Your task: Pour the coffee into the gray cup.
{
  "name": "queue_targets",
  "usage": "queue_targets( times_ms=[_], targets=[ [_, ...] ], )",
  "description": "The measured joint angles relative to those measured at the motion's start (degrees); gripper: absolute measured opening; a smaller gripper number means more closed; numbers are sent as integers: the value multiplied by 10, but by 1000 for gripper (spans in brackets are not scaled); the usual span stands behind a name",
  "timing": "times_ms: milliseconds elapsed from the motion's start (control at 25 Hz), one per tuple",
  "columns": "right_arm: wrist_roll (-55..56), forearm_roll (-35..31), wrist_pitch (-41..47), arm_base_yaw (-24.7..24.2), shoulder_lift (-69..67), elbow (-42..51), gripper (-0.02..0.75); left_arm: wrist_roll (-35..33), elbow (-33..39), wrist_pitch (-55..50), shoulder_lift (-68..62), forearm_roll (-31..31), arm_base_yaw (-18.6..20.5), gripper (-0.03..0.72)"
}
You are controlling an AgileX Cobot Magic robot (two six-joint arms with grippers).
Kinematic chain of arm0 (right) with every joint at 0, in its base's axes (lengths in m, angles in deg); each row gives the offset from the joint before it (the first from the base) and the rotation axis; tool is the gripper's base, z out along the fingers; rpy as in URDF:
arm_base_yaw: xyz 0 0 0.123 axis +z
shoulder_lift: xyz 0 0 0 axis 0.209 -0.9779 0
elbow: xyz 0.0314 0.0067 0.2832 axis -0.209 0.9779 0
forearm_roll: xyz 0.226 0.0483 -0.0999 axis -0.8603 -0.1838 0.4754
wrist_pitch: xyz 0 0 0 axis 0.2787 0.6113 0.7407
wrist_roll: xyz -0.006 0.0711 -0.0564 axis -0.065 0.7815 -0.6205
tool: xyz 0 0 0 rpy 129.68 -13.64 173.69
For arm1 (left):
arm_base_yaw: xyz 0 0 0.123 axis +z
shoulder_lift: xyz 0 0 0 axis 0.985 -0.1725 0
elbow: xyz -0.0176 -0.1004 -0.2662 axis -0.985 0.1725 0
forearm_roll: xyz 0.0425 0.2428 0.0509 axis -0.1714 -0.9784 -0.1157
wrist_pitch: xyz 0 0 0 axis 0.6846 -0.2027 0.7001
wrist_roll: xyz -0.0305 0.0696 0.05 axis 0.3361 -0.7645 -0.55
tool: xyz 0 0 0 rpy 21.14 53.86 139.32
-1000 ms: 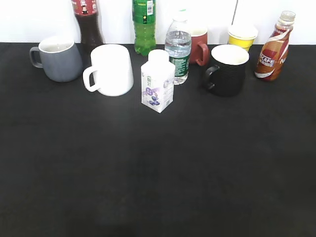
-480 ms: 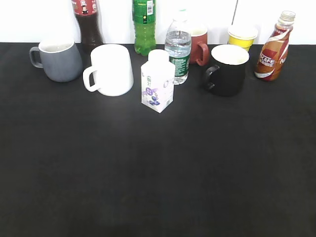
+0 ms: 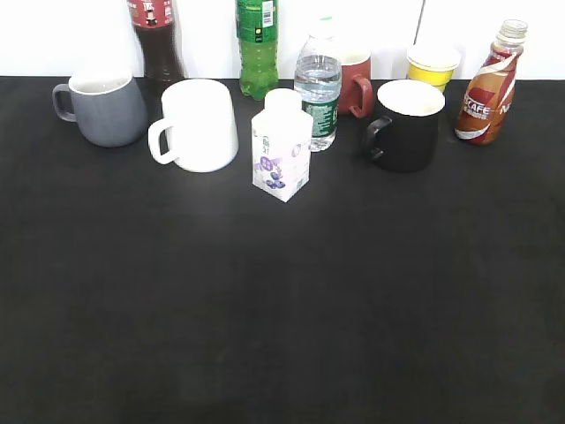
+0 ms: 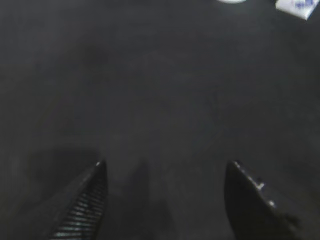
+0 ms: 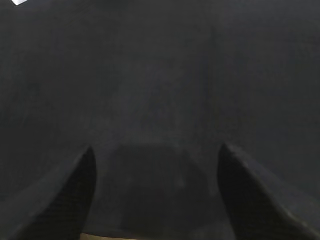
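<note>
Black tabletop [image 3: 282, 309] against a white wall, nothing moved since the earlier frames.
Coffee bottle [image 3: 487, 84] far right, gray cup [image 3: 104, 108] far left; left gripper [image 4: 165, 200] and right gripper [image 5: 155, 192] both spread over what seems bare cloth.

Exterior view: bright, even light, sharp focus; white wall [image 3: 79, 35] near blown out, black table [image 3: 282, 309] matte, no glare, shadows faint. Both wrist views: dim, grainy, soft. Left gripper [image 4: 165, 200] and right gripper [image 5: 155, 195] fingers blurred at the frame bottom, casting faint shadows.
</note>
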Motion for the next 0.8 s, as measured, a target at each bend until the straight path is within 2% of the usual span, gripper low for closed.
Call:
queue_targets(
  times_ms=[640, 720, 800],
  targets=[
    [0, 0, -2, -1, 0, 0, 589, 0, 9, 13, 6, 0, 0, 552],
    [0, -1, -2, -31, 0, 0, 589, 0, 9, 13, 31, 0, 24, 552],
    [0, -1, -2, -85, 7, 0, 589, 0, 9, 13, 64, 0, 64, 551]
  ],
)
